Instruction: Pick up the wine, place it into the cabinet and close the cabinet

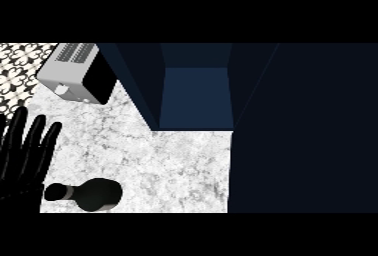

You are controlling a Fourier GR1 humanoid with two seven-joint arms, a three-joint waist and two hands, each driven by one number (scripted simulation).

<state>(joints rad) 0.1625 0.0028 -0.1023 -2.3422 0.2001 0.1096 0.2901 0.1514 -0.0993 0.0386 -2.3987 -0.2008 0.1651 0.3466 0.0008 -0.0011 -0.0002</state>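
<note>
black wine (90, 194) just beside left robot hand (23, 150) (apart)

Wine (90, 194) lies on counter (170, 160), seemingly before the cabinet (193, 95).

White marbled tabletop (170, 165); patterned tiles (18, 70) far left, beside what may be a toaster (77, 72); dark right.

Setting was a kitchen. A white marbled counter (170, 160) ran under a dark blue cabinet (196, 97) at upper centre. A silver toaster (77, 72) stood upper left beside patterned tiles (18, 70).
</note>
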